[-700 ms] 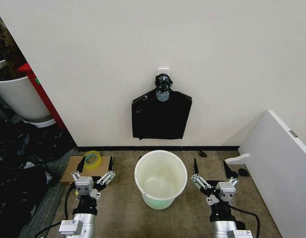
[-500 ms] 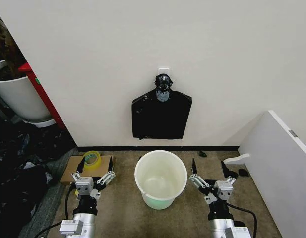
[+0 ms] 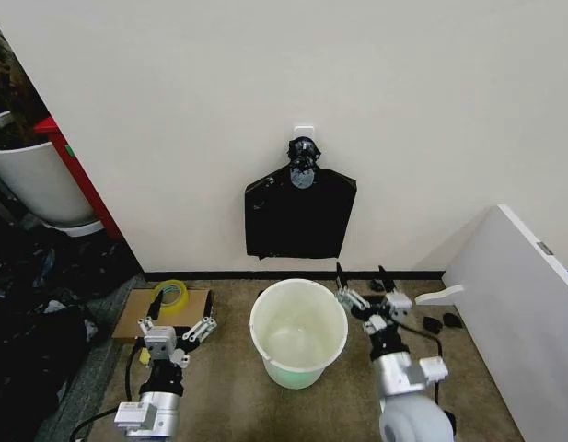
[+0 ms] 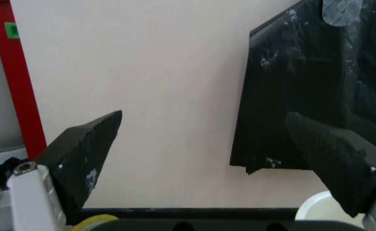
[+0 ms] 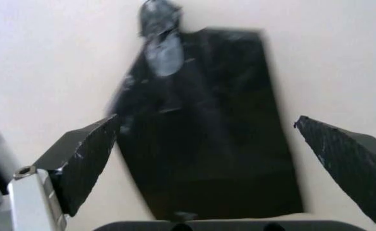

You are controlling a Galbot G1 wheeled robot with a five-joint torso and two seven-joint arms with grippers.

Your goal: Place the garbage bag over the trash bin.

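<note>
The trash bin (image 3: 257,319) is a round cream-white bucket standing open on the carpet below a wall hook. A loose garbage bag is out of view. Flat black bags (image 3: 299,216) hang gathered at their top from that hook, facing both wrist cameras (image 4: 316,96) (image 5: 207,144). My right gripper (image 3: 360,275) is open, raised beside the bin's right rim and pointed at the hanging bags (image 5: 207,122). To the left of the bin, my left gripper (image 3: 176,326) is open and low, holding nothing (image 4: 204,118). A sliver of the bin's rim (image 4: 313,209) shows in the left wrist view.
A yellow tape roll (image 3: 171,295) lies on a cardboard sheet (image 3: 136,318) ahead of the left gripper. A big white plant pot (image 3: 35,184) and a red panel (image 3: 76,175) stand far left. A white board (image 3: 523,313) slants at the right, with small black bits (image 3: 449,320) on the floor.
My right arm has swung forward and left, from right of the bin to the bin's right rim. The left gripper has barely shifted.
</note>
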